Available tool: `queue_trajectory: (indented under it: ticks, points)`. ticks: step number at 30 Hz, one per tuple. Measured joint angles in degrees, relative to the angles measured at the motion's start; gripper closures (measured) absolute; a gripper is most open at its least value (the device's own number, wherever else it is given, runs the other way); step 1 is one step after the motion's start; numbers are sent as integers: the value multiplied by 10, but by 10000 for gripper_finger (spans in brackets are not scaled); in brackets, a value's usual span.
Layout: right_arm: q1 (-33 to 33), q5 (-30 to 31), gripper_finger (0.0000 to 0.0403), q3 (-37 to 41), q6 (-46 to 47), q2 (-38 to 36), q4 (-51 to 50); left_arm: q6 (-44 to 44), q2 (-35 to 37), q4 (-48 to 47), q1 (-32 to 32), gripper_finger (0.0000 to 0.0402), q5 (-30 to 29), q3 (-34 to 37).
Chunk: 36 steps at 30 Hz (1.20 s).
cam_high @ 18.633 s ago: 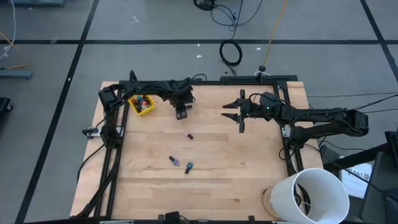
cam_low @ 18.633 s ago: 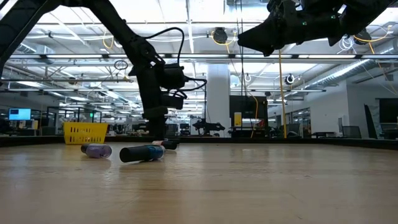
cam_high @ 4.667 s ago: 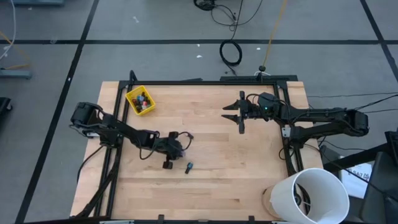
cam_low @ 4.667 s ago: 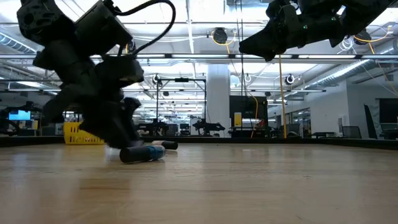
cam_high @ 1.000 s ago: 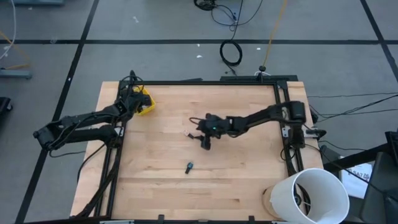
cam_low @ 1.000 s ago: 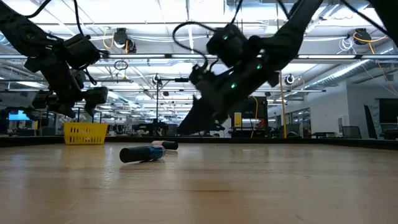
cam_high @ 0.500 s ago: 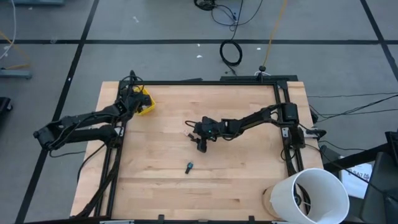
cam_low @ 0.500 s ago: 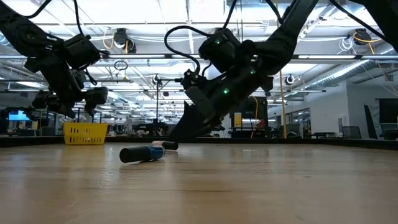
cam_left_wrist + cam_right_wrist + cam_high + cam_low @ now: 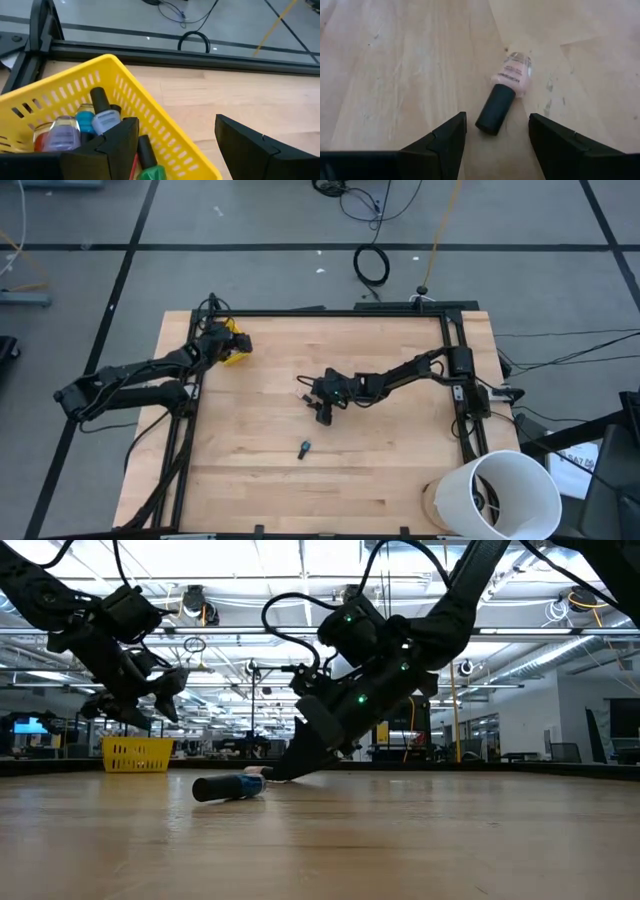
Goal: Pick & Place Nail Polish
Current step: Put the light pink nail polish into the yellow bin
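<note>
A yellow bin (image 9: 232, 347) sits at the wooden table's (image 9: 400, 470) far left corner. A white bucket (image 9: 500, 492) stands by its near right corner.

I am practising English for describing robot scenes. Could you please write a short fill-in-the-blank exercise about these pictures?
1. The pink bottle lies on its ____.
2. Its cap is ____ in colour.
3. The left gripper hovers at the ____ basket.
4. The right gripper has its fingers ____.

Missing words: side; black; yellow; open

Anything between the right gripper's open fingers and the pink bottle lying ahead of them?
Only bare wood, per the right wrist view: the right gripper faces the pink bottle.
</note>
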<state>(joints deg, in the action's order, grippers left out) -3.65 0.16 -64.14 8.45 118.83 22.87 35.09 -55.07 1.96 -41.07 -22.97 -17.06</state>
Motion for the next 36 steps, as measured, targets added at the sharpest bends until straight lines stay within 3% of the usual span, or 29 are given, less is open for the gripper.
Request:
queue_trajectory:
  ticks: [5,15,19,22,30,36]
  points:
    - [-1,0,231,0,0,1,-4,0,-1,0,0,144,5,0]
    - [-5,2,352,-1,-39,10,5,-3,-1,0,0,144,10,0]
    - [-5,0,354,-1,-78,10,6,-5,-1,1,0,144,39,0]
    - [-5,12,354,0,-107,4,1,-18,-1,15,0,144,86,0]
    - [-1,111,354,1,-271,-68,-67,-20,-1,130,8,144,298,-1]
    - [11,195,354,7,-413,-97,-79,-10,-1,191,58,144,358,-1]
